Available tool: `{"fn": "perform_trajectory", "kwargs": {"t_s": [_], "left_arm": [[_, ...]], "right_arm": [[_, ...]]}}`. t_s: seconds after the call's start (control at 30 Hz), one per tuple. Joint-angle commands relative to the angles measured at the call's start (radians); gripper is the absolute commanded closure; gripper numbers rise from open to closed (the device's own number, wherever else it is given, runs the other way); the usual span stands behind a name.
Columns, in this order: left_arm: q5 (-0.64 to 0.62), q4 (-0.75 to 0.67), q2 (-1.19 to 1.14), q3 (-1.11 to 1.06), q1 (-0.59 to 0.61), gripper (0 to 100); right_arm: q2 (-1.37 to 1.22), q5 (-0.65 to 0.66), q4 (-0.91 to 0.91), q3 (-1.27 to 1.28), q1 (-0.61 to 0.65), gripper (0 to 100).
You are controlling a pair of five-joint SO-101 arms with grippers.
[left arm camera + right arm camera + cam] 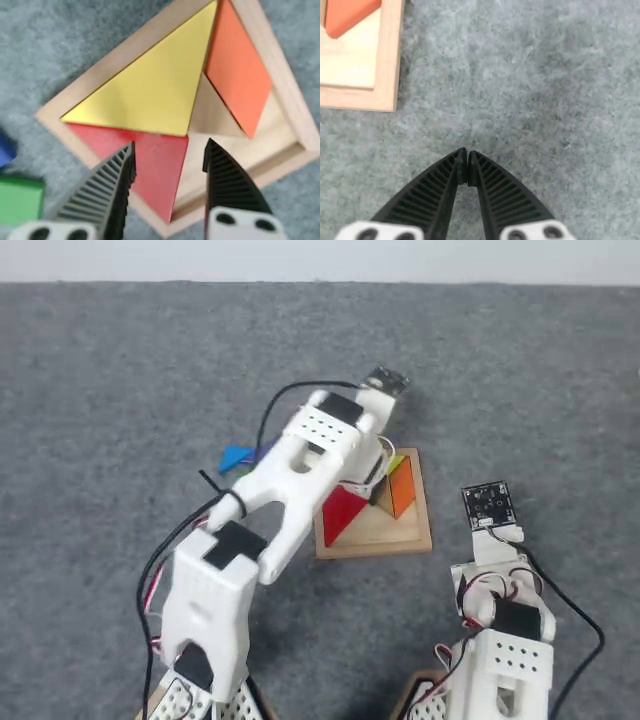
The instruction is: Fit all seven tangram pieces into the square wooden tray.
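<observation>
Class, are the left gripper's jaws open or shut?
Open. The left gripper shows a wide gap between its jaws, over the red piece.

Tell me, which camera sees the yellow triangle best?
The left wrist view: the yellow triangle lies unhidden in the tray. In the high view an arm hides all but a sliver. The right wrist view catches the tray's corner.

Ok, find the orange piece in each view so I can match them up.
High view: orange piece in the right half of the tray.
Left wrist view: orange piece along the tray rim, beside the yellow triangle, past the open left tool.
Right wrist view: its corner inside the tray rim, away from the shut right tool.
Shared landmark: the tray's wooden rim.
</observation>
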State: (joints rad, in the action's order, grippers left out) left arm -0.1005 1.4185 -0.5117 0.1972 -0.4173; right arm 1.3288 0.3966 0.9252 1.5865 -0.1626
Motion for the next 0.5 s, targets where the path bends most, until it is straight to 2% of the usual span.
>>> {"fn": "perform_trajectory", "kwargs": {"t_s": [0.0, 0.17, 0.37, 0.47], "left_arm": [[0.018, 0.071, 0.173, 0.047, 0.034, 78], [0.026, 0.163, 0.327, 0.045, 0.106, 78], [0.028, 0.249, 0.393, 0.045, 0.261, 78], [0.112, 0.262, 0.345, 0.045, 0.359, 78]], "right_arm": [[0.013, 0.012, -0.022, -0.014, 0.015, 99.1], [0.013, 0.012, -0.022, -0.014, 0.015, 99.1], [0.013, 0.012, -0.022, -0.014, 0.015, 99.1], [0.013, 0.014, -0.022, -0.014, 0.015, 99.1]]}}
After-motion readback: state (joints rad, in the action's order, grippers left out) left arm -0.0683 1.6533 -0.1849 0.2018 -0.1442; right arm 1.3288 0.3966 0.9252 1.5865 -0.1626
